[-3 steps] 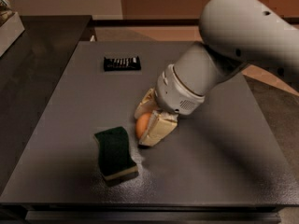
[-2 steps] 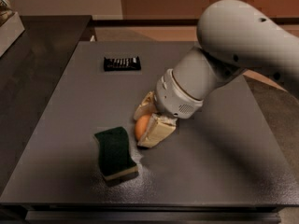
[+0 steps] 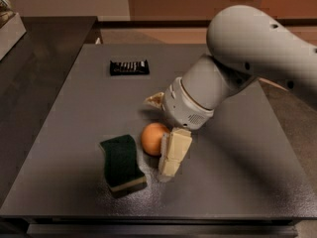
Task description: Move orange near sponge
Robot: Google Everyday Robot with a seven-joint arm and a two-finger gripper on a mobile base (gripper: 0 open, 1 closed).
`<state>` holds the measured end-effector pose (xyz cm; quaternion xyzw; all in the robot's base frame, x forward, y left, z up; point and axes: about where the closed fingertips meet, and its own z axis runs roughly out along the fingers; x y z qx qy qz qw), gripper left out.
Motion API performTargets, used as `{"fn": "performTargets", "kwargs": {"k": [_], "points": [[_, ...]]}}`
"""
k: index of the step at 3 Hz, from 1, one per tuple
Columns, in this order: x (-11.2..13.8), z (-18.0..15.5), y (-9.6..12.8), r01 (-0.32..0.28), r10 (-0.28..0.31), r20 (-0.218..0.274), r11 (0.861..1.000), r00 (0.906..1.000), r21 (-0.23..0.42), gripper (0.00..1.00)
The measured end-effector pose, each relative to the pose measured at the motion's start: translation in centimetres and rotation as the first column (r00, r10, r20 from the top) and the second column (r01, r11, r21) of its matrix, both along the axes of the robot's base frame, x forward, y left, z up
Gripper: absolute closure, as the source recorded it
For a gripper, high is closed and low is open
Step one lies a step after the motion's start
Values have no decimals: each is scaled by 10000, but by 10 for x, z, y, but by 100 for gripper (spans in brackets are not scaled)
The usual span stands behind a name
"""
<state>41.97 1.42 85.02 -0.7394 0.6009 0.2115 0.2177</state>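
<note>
One orange (image 3: 153, 139) sat on the counter (image 3: 64, 133) at lower centre, just right of the one sponge (image 3: 122, 161). The sponge lay green side up, its long axis running up and down the frame. The hand (image 3: 159, 136) straddled the orange with fingers spread wide, the near finger (image 3: 174, 152) perhaps touching it. One black packet (image 3: 129, 67) lay at upper left.

1 orange (image 3: 151, 139), 1 sponge (image 3: 121, 161), 1 blk packet (image 3: 129, 67), 1 gripper (image 3: 158, 137) by orange.
</note>
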Motion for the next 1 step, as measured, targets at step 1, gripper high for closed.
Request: {"fn": "performTargets", "kwargs": {"k": [1], "points": [[0, 0, 0, -1, 1, 1, 10000, 10000, -1, 0]]}}
